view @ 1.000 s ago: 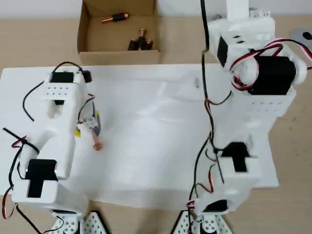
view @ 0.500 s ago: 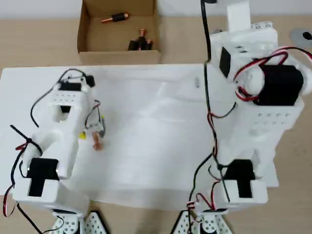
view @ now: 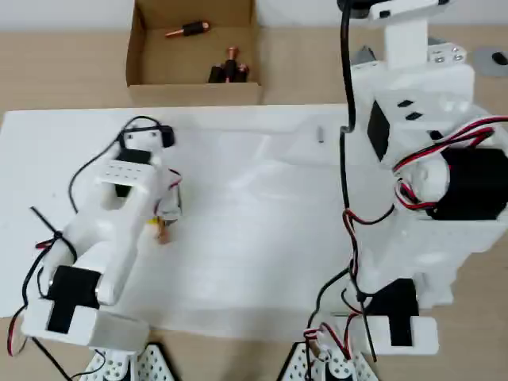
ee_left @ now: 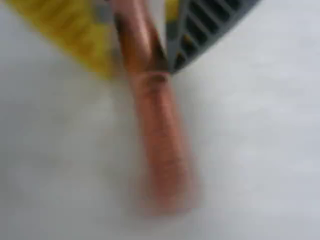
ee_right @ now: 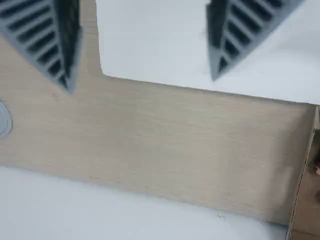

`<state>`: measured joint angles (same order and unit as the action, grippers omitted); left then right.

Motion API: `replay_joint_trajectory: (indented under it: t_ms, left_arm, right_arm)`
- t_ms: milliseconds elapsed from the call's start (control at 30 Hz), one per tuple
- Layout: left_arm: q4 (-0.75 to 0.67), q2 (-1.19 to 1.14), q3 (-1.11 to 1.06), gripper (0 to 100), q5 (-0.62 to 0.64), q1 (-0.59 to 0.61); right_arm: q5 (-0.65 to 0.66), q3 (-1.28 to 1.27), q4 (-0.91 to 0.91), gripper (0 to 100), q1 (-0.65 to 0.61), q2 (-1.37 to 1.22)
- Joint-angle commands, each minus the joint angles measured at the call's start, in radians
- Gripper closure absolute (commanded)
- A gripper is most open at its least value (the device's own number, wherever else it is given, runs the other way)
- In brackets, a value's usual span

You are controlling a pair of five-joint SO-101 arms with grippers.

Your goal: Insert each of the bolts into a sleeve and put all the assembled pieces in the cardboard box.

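My left gripper (view: 163,216) is shut on a copper bolt (view: 162,231) at the left of the white mat (view: 254,238). Up close, the copper bolt (ee_left: 155,130) is pinched between a yellow finger (ee_left: 65,35) and a grey ribbed finger (ee_left: 210,25), its free end pointing down at the mat. The cardboard box (view: 193,94) stands at the back, holding one assembled piece (view: 186,30) and a cluster of others (view: 228,70). My right gripper (ee_right: 142,77) hangs open over the bare wooden table near the mat's edge, nothing between its grey fingers (ee_right: 47,40).
The right arm's white body (view: 421,159) rises high over the mat's right side, with red and black cables looping off it. A small grey piece (view: 321,134) lies on the mat near the back. A metal disc (ee_right: 4,120) lies on the wood.
The left arm has swung toward the right, keeping the copper bolt in its grip. The right arm has moved nearer and rightward in the high view.
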<state>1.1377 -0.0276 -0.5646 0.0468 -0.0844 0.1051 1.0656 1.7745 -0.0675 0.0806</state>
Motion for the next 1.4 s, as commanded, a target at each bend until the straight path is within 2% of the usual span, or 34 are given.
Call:
replay_joint_trajectory:
  t_ms: [0,200,300,400,533,700,800,933,1167,1367]
  left_arm:
    - [0.034,-0.012,-0.031,99,0.006,-0.005]
    - [0.123,-0.005,0.058,99,-0.011,0.012]
    - [0.235,-0.001,0.215,99,-0.11,0.037]
    - [0.399,0.056,0.433,99,-0.29,0.054]
    - [0.617,0.156,0.684,99,-0.654,0.049]
    - [0.617,0.315,0.672,99,-1.054,0.071]
    - [0.617,0.397,0.494,99,-1.295,0.069]
    - [0.612,0.426,0.186,99,-1.528,0.075]
    - [0.399,0.394,0.023,99,-1.56,0.095]
    - [0.222,0.277,-0.04,99,-1.59,0.137]
  right_arm:
    - [0.011,-0.005,0.014,78.6,0.016,0.031]
    - [0.009,-0.005,0.014,78.8,0.016,0.031]
    - [0.009,-0.005,0.014,78.8,0.018,0.031]
    - [0.006,-0.005,0.014,78.8,0.018,0.031]
    - [0.005,-0.005,0.014,78.8,0.016,0.031]
    - [0.003,-0.007,0.014,78.8,0.016,0.031]
    - [0.003,-0.007,0.014,78.8,0.016,0.031]
    - [0.003,-0.008,0.014,78.8,0.016,0.031]
    - [0.003,-0.008,0.014,78.9,0.018,0.031]
    - [0.005,-0.01,0.014,78.9,0.018,0.03]
